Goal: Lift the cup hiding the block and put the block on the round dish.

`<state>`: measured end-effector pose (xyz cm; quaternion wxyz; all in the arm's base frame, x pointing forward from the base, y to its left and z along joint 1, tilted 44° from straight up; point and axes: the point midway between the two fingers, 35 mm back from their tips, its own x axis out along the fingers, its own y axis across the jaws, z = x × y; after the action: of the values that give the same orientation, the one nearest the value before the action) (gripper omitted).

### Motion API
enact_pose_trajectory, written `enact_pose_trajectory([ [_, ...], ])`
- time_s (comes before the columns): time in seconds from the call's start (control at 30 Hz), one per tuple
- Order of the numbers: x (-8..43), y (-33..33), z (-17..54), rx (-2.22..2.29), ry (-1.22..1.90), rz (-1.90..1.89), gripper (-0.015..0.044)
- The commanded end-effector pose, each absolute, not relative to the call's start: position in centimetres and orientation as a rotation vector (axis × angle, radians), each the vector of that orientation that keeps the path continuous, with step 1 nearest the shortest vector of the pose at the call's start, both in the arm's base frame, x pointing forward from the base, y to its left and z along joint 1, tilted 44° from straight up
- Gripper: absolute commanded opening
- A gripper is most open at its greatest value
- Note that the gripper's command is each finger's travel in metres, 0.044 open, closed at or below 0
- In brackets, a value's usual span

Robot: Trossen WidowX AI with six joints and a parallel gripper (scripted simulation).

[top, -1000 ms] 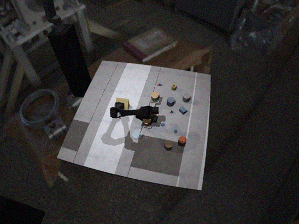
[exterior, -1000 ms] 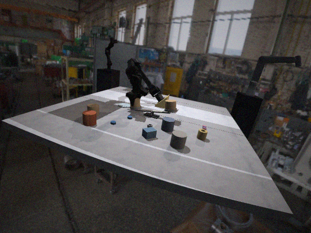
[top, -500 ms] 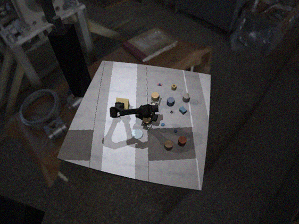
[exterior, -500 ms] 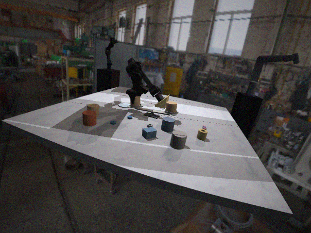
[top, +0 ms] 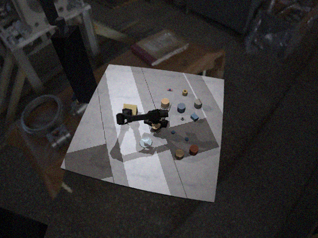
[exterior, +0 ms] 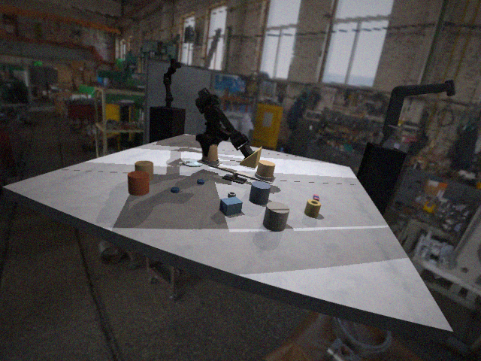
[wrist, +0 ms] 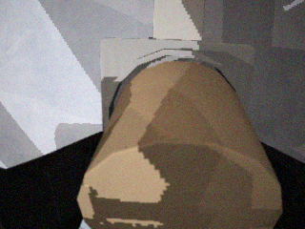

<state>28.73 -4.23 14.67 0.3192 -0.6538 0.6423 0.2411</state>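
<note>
My gripper (top: pixel 155 124) (exterior: pixel 213 147) is shut on a tan cup (top: pixel 156 127) (exterior: pixel 213 153) (wrist: pixel 191 114), upright at the balance end near the dish. A square pan (wrist: pixel 245 56) lies directly under it; whether a small gap separates them I cannot tell. The balance (exterior: pixel 236 173) tilts, with this end higher and the other end lower. The other tan cup (top: pixel 164 102) (exterior: pixel 266 169) stands on the lower end, apart from the gripper. The pale round dish (top: pixel 142 145) (exterior: pixel 192 163) lies beside the held cup, with no cup above it. A blue block is visible.
A yellow wedge (top: pixel 130 107) (exterior: pixel 253 159) stands near the arm. A blue cylinder (top: pixel 180 108) (exterior: pixel 259 194), a grey cylinder (top: pixel 198 104) (exterior: pixel 276 217) and a blue block (top: pixel 194 117) (exterior: pixel 231 206) stand beyond the balance. Red (top: pixel 193 150) (exterior: pixel 138 183) and tan cylinders stand farther along the table.
</note>
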Motion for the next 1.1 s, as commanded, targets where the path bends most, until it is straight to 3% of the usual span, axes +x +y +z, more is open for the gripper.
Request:
enact_pose_trajectory([
  [0.0, 29.1, -3.8, 15.3, -1.72, 1.667, 0.613, 0.0],
  [1.07, 28.8, -0.9, 18.3, -1.748, 1.597, 0.613, 0.0],
])
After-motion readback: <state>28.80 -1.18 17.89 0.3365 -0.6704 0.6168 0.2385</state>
